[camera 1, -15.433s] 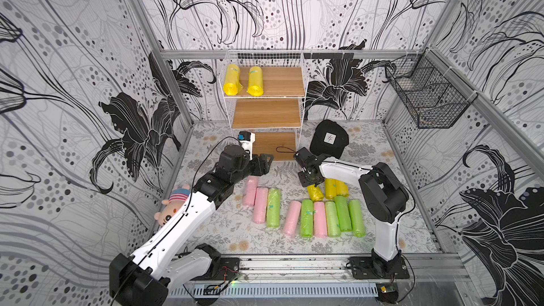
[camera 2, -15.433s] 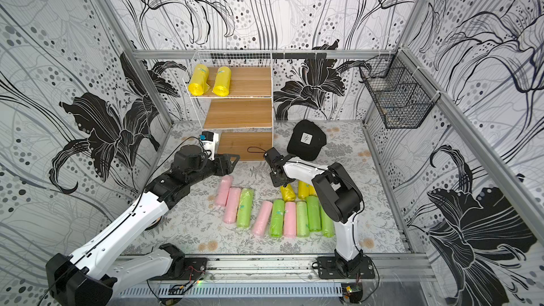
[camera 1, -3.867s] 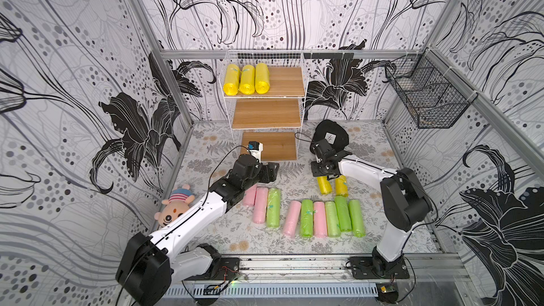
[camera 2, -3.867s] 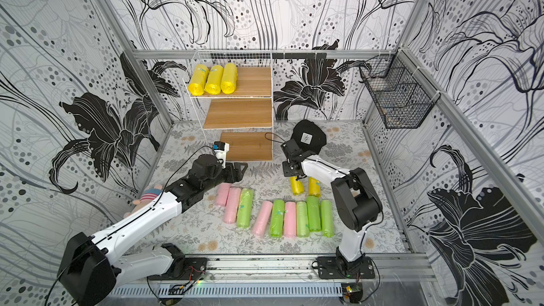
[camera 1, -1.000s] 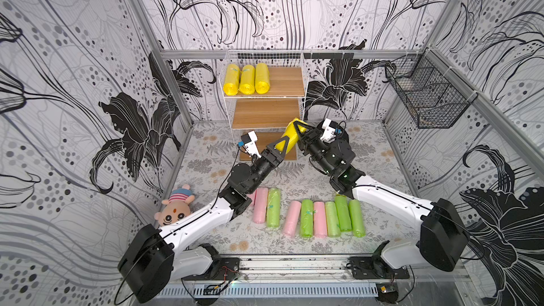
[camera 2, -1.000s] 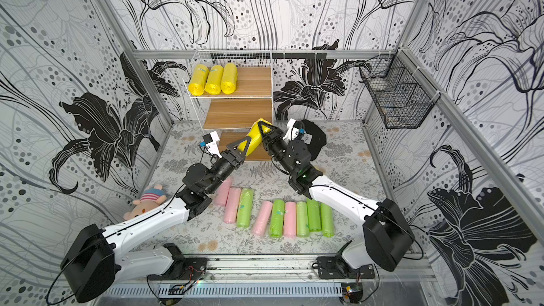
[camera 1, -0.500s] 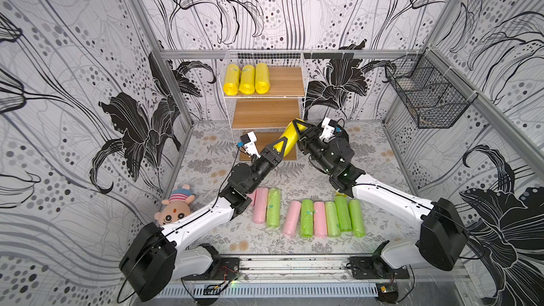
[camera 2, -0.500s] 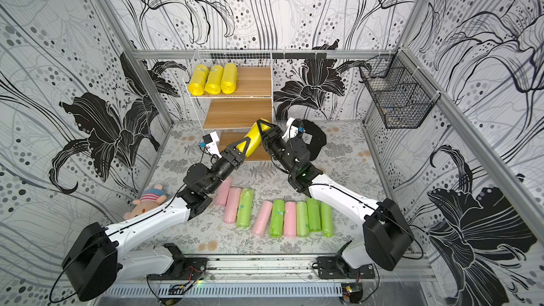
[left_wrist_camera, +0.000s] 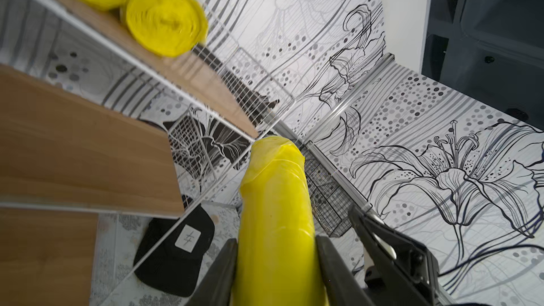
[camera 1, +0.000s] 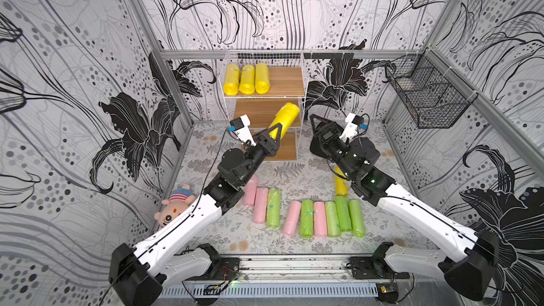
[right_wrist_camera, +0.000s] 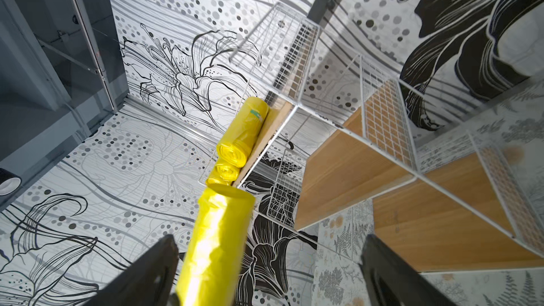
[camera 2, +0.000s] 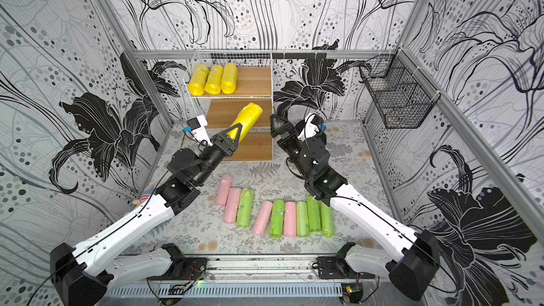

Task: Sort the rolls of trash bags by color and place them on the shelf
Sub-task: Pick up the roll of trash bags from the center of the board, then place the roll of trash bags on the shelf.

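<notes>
Yellow roll (camera 1: 285, 119), both top views: the left gripper (camera 1: 275, 133) is pinching its lower end, with the long axis pointing up and away toward the shelf (camera 1: 287, 83), where three yellow rolls (camera 1: 246, 80) are lying on the top board. The right gripper (camera 1: 322, 126) is hovering just beside, jaws spread and apart from the roll, so the left arm is nearer. A fifth yellow roll (camera 1: 341, 185) is lying on the table in a top view.

Left wrist view: both fingers (left_wrist_camera: 223, 272) are squeezing the roll, its tip lining up with the top board's bare end.

Right wrist view: wide-spread fingers (right_wrist_camera: 147, 272) are flanking the roll. Contact cannot be told here, though the top views are showing a gap.
</notes>
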{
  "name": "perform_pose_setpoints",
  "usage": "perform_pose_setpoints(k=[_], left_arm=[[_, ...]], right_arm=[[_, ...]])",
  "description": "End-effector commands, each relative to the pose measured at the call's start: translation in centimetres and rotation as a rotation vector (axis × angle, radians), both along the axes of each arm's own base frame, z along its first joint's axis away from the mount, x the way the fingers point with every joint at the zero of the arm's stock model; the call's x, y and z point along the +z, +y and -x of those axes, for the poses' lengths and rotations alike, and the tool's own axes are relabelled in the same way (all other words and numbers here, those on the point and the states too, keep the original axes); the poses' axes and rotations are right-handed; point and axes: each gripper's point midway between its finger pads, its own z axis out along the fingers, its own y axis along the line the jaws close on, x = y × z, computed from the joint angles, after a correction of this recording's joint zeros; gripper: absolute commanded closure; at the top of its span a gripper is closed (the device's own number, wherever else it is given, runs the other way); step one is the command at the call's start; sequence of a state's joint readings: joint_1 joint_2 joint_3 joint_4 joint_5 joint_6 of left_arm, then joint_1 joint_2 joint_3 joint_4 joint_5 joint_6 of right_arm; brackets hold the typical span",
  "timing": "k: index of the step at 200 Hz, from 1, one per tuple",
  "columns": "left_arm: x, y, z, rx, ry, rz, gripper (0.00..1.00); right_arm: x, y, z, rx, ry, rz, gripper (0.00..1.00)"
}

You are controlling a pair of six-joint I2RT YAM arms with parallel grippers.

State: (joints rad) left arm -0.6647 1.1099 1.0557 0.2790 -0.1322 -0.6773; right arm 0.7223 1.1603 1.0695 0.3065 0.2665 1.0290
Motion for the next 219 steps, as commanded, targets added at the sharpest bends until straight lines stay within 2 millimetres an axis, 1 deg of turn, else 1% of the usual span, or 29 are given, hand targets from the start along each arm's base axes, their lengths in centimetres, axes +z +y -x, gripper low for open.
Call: perform_pose_setpoints(k=[1,7,12,20,21,28,38,44,49,65,89,97,116,137,157,189,219], left_arm=[[2.7,1.2,-0.4,0.138,-0.057,-0.296,1.0],[3.4,1.0,-0.8,0.153,-0.067,-0.343,1.0],[3.6,0.9,-1.3,0.169,-0.062,-0.383,1.0],[4.6,0.7,-2.0,0.191,-0.066,-0.447,1.0],[4.3,0.6,-2.2,0.192,-0.06,-0.459,1.0],[5.1,0.4,-2.8,0.212,-0.062,-0.515,1.0],[5.5,0.1,-4.0,0.237,-0.049,-0.586,1.0],[6.2,0.1,-4.5,0.253,-0.053,-0.617,1.0],[6.1,-0.1,-5.2,0.268,-0.044,-0.649,1.0],[7.2,-0.3,-6.7,0.317,-0.039,-0.705,1.0],[7.9,-0.9,-8.9,0.374,-0.028,-0.777,1.0],[7.7,-1.1,-9.9,0.39,-0.015,-0.806,1.0],[7.6,-1.4,-11.5,0.427,0.005,-0.868,1.0],[7.0,-1.1,-13.1,0.48,0.034,-0.931,1.0],[6.9,-0.6,-14.3,0.533,0.035,-0.976,1.0],[6.6,0.3,-15.9,0.598,0.036,-1.032,1.0],[5.6,0.6,-17.4,0.625,0.036,-1.124,0.94]], right_arm=[[-1.6,-1.7,-0.1,-0.087,0.015,0.187,0.0],[-1.7,-1.9,0.0,-0.091,0.015,0.202,0.0],[-1.8,-1.9,0.1,-0.092,0.018,0.212,0.0],[-2.0,-2.0,0.1,-0.093,0.021,0.226,0.0],[-2.0,-2.0,0.1,-0.093,0.022,0.227,0.0],[-2.1,-2.0,0.1,-0.093,0.024,0.238,0.0],[-2.5,-2.0,0.1,-0.091,0.033,0.249,0.0],[-2.6,-1.9,0.1,-0.088,0.033,0.252,0.0],[-2.7,-1.8,0.1,-0.083,0.035,0.253,0.0],[-3.1,-1.7,0.1,-0.077,0.039,0.258,0.0],[-4.2,-1.5,0.0,-0.069,0.06,0.256,0.0],[-4.4,-1.6,0.1,-0.07,0.066,0.254,0.0],[-4.9,-1.8,0.2,-0.074,0.073,0.256,0.0],[-5.4,-1.8,0.3,-0.068,0.082,0.253,0.0],[-5.8,-1.9,0.4,-0.07,0.09,0.257,0.0],[-5.7,-2.4,0.7,-0.08,0.088,0.26,0.0],[-6.1,-2.5,0.7,-0.081,0.097,0.26,0.0]])
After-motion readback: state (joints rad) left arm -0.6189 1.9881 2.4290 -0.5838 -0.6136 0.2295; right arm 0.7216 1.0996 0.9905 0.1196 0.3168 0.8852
